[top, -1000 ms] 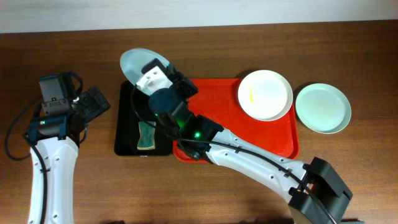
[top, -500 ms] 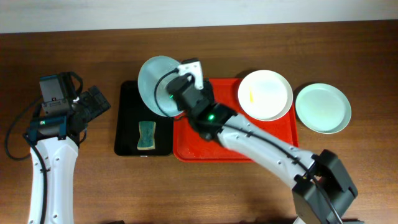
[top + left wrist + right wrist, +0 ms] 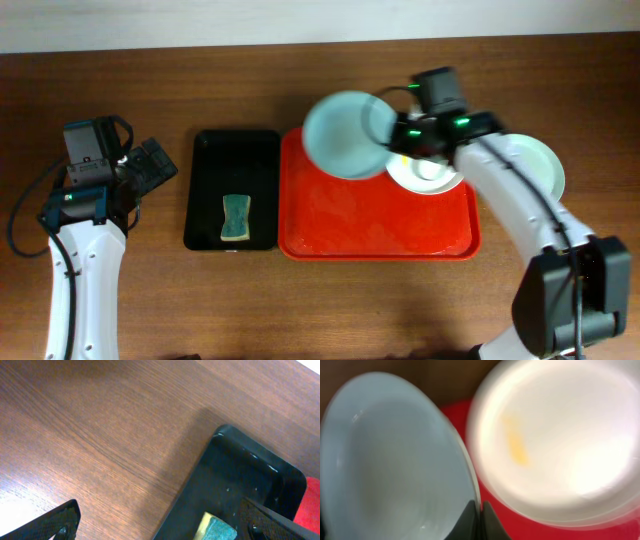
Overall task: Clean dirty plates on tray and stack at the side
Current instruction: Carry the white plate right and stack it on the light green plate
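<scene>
Over the red tray, from overhead: we see the pale blue plate (image 3: pixel 345 135) hanging above the top-left part of the red tray (image 3: pixel 380 215), carried by its right rim.
Right gripper: the right gripper (image 3: pixel 392 137) is pinched tight on that rim.
What changed: a second ago this plate hung over the far end of the black tray (image 3: pixel 205 190). It has since swung rightward, away from the sponge (image 3: pixel 236 218). We judge its wiping is done and it is bound for the side stack.
White plate: the white plate (image 3: pixel 425 180) sits in the red tray's top-right corner, partly under the arm, unmoved.
Green plate: the pale green plate (image 3: pixel 548 168) lies on the table (image 3: pixel 300 300) just right of the red tray, and is likely the base of the stack.
Left gripper: the left gripper (image 3: pixel 160 165) waits left of the black tray, jaws spread, unmoved.
Left wrist view: spread fingers (image 3: pixel 55 522) frame bare wood, the black tray (image 3: pixel 250 480) and a bit of sponge (image 3: pixel 217 530). Nothing is held.
Right wrist view: the fingertips (image 3: pixel 469 525) nip the edge of the pale blue plate (image 3: pixel 385 460). Beside it the white plate (image 3: pixel 560 435) shows a yellow smear (image 3: pixel 516 446), so we reckon it is yet to be cleaned.
</scene>
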Robot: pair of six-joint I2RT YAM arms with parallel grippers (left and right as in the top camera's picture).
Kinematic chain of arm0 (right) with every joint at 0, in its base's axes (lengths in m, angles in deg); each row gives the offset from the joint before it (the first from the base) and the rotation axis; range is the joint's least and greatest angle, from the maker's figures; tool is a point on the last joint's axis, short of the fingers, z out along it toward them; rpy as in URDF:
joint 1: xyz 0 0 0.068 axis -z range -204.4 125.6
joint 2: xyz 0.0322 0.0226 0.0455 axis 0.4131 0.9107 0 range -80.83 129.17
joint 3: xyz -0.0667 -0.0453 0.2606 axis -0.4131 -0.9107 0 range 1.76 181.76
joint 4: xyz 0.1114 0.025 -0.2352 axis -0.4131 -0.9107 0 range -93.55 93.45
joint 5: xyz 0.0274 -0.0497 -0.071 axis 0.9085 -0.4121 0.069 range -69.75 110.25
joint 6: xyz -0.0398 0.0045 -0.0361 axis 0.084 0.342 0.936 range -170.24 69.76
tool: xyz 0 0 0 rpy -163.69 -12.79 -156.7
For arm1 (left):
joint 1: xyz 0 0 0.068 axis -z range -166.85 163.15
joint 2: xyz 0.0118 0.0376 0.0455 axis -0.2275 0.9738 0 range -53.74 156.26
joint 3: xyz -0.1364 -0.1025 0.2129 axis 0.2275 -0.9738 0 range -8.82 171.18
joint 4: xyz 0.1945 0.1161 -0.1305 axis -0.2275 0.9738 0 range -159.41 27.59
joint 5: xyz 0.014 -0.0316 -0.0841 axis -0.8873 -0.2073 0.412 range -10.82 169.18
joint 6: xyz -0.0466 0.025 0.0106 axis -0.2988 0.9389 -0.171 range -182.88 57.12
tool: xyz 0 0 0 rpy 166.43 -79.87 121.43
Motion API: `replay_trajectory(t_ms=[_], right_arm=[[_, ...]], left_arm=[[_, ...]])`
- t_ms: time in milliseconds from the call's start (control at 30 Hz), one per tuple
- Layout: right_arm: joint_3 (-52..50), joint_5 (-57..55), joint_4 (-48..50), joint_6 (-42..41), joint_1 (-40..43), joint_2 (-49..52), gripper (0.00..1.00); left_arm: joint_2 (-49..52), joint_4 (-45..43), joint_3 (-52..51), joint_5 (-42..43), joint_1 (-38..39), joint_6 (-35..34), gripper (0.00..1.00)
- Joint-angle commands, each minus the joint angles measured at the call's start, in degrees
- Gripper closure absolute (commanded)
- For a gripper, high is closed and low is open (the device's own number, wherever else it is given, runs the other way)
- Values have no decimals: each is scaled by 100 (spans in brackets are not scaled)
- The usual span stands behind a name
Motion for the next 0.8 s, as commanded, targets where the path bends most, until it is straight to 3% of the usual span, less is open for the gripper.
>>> replay_trajectory(t_ms=[0,200,467,633,767], right_arm=[[72,748,-660,-68,1051,-188,96],[72,748,-1631,498,2710,-188,96],[70,588,-2192,1156,4544,-188,96],[-57,-146,-2109,1156,5040,-181,96],[-431,-302,-1499,1154,5049,-181,96]], left_arm=[[4,-11,17,-4,-39,-57,1],[4,-11,17,-4,-39,-57,1],[4,-11,17,-4,-39,-57,1],[4,-11,17,-4,-39,-57,1],[4,-11,17,-4,-39,-57,1]])
